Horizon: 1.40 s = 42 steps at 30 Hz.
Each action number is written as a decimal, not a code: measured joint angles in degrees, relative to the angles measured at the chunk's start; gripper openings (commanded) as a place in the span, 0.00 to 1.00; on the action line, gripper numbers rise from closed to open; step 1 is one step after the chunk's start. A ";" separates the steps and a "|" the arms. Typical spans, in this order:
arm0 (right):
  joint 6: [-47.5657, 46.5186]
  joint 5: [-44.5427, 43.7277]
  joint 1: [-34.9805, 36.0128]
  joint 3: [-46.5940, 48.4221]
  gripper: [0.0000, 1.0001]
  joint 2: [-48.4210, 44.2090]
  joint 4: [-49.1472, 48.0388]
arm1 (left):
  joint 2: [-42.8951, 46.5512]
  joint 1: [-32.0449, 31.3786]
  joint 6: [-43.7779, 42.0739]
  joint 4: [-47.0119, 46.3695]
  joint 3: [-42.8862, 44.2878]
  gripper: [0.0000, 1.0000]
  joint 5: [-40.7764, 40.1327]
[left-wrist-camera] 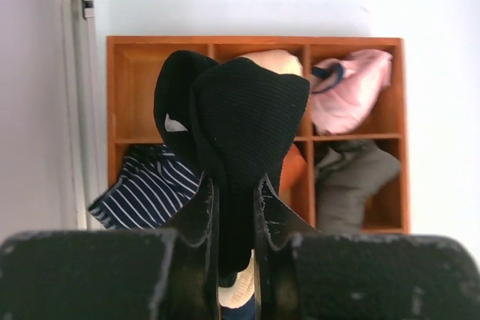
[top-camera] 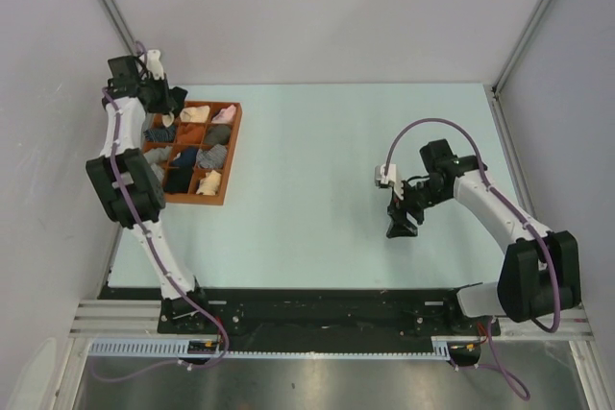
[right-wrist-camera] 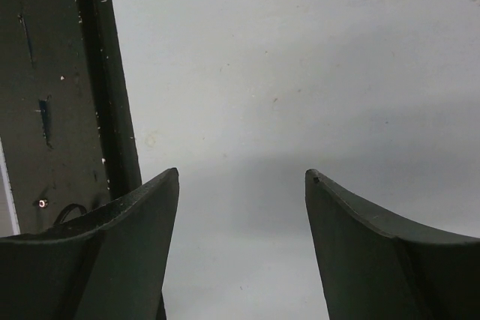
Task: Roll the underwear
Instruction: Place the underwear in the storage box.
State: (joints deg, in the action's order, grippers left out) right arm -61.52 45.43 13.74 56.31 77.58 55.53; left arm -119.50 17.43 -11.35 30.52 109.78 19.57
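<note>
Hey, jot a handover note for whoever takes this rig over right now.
Left gripper: shut on the underwear, which is bunched into a black bundle and held up at the wooden tray.
Right gripper: open, empty, over bare table.
Done: underwear looks rolled and is off the table.
To do: probably lower it into a tray compartment and release.

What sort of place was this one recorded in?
Most likely a lab robot cell, not a home: a pale table boxed in by plain white panels on metal framing, two arms bolted to a rail, and a wooden tray of rolled garments.
</note>
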 measured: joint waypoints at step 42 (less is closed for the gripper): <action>-3.50 -1.42 0.55 6.05 0.69 15.63 9.55 | -24.28 2.10 -2.73 -2.05 20.85 0.21 -4.37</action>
State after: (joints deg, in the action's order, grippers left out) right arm -65.01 44.01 14.28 62.37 93.21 65.08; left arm -143.79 19.53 -14.09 28.47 130.63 15.20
